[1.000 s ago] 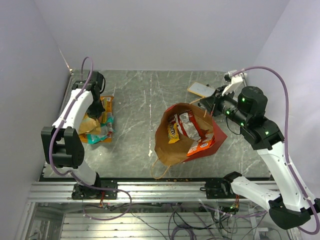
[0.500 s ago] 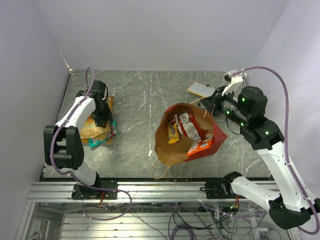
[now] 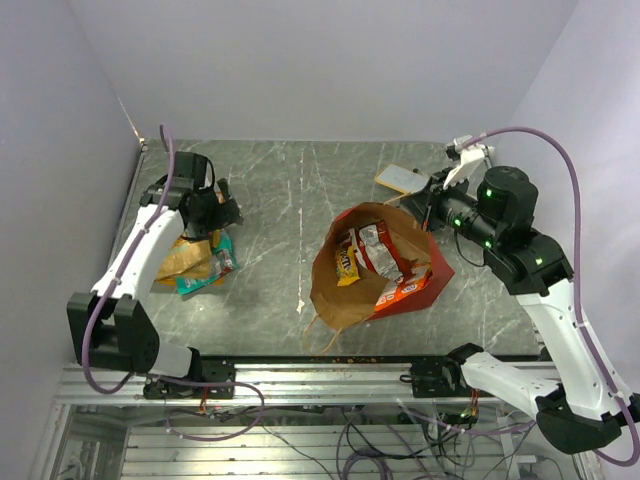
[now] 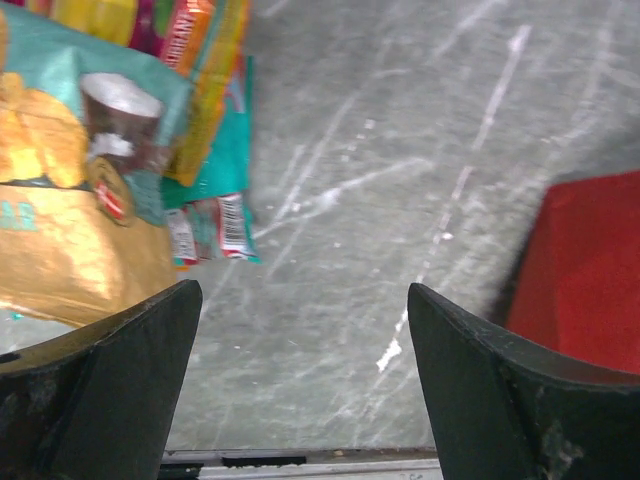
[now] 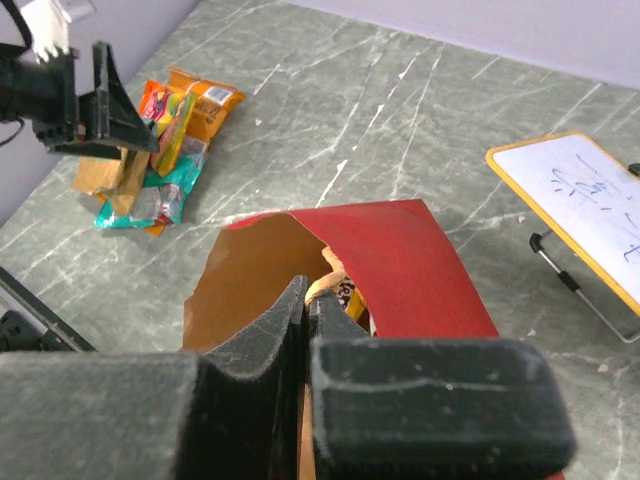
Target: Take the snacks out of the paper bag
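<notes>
The paper bag, red outside and brown inside, lies open at mid-table with several snacks in its mouth. More snacks, orange, teal and yellow, lie in a pile at the left. My left gripper hovers open and empty just right of that pile. From the left wrist, the pile lies left of the wide-apart fingers and the bag is at the right edge. My right gripper is shut on the bag's tan loop handle, holding the bag's far rim up.
A white card with a tan border stands on a small stand behind the bag, close to my right gripper. Purple walls close in the left, back and right. The table's metal front rail runs along the near edge.
My left gripper has opened from shut and risen off the snack pile, swinging right toward the bag. The right gripper keeps its hold on the handle.
</notes>
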